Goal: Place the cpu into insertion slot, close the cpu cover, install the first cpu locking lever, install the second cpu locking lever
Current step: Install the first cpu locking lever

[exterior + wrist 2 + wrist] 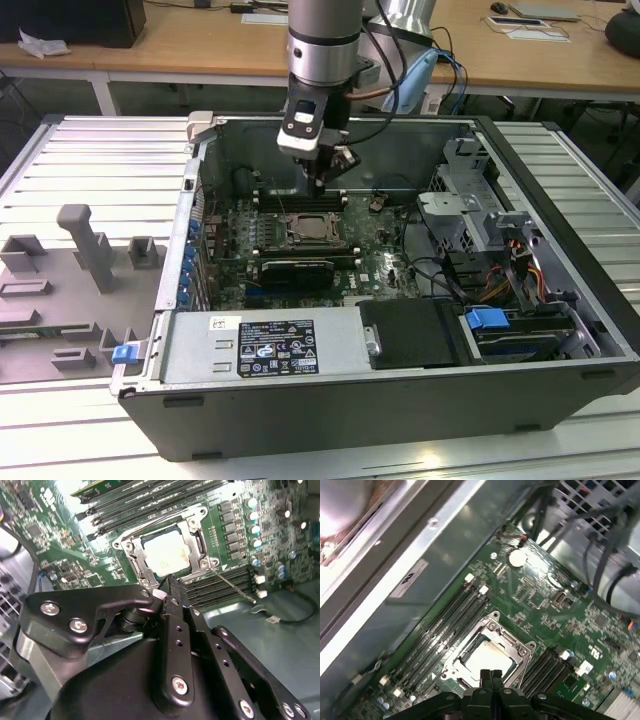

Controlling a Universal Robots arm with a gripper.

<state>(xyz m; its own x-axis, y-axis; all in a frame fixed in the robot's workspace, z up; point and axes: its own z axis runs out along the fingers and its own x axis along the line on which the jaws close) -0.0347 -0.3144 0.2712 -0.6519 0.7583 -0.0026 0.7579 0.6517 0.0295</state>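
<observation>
Beige cpu (487, 659) in the insertion slot (469, 649), just past the claw (491, 675); its fingers (484, 677) together, empty

Wooden desks (170, 55) behind ribbed metal table (100, 170)

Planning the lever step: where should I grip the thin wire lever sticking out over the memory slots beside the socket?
Probably near the hooked free end of the locking lever, away from its pivot by the cpu cover. It is a thin straight rod, so come from above, closing across it.
</observation>
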